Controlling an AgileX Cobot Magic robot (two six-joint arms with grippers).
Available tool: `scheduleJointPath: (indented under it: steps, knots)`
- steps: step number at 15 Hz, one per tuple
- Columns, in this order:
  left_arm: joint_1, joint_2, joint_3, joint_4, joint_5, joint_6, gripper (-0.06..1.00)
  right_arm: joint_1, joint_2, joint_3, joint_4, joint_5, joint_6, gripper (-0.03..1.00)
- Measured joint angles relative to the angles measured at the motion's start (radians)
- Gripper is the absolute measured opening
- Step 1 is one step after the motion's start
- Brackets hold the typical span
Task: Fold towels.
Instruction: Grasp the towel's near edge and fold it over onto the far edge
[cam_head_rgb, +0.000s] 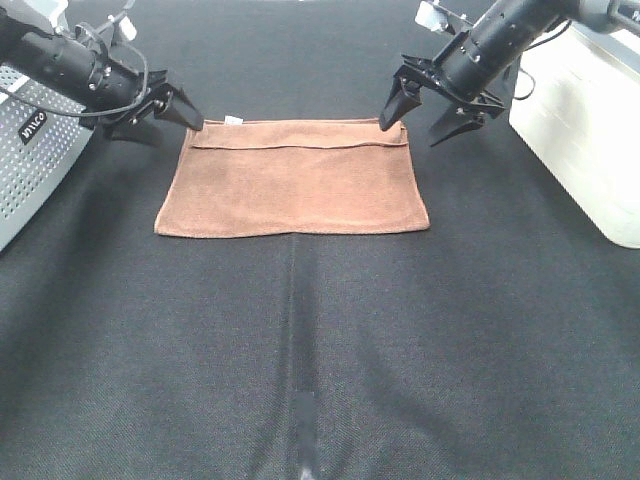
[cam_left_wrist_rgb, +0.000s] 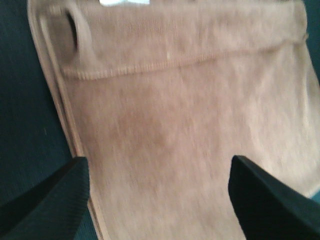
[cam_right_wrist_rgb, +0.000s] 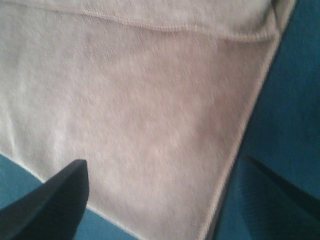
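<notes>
A brown towel (cam_head_rgb: 290, 180) lies flat on the black table, folded over, with the top layer's hem running just short of its far edge. A small white tag (cam_head_rgb: 233, 120) shows at the far edge near the left corner. My left gripper (cam_head_rgb: 175, 118) hovers open just beyond the towel's far left corner, holding nothing. My right gripper (cam_head_rgb: 410, 133) stands open over the far right corner, one finger touching or just above the cloth. In the left wrist view the towel (cam_left_wrist_rgb: 175, 140) fills the frame beyond the open gripper (cam_left_wrist_rgb: 155, 200). The right wrist view shows the towel (cam_right_wrist_rgb: 140, 115) and the open gripper (cam_right_wrist_rgb: 165, 200).
A grey perforated basket (cam_head_rgb: 30, 150) stands at the left edge behind the left arm. A white bin (cam_head_rgb: 590, 120) stands at the right edge beside the right arm. Black cloth (cam_head_rgb: 320, 350) covers the table in front of the towel.
</notes>
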Motion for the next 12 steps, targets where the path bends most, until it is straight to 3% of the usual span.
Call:
scheduleJointPath:
  steps: [2, 5, 9, 12]
  knots:
    - [0.000, -0.004, 0.019, 0.009, 0.048, -0.054, 0.73, 0.000, -0.024, 0.000, -0.055, 0.003, 0.043, 0.76]
    - [-0.004, -0.041, 0.132, 0.010, 0.029, -0.063, 0.73, 0.000, -0.068, 0.040, -0.111, 0.003, 0.067, 0.76]
    - [-0.014, -0.233, 0.499, 0.013, -0.204, -0.073, 0.73, 0.000, -0.180, 0.327, -0.108, -0.020, 0.055, 0.76]
    - [-0.014, -0.244, 0.568, 0.015, -0.232, -0.077, 0.73, 0.000, -0.216, 0.492, -0.050, -0.115, -0.002, 0.76]
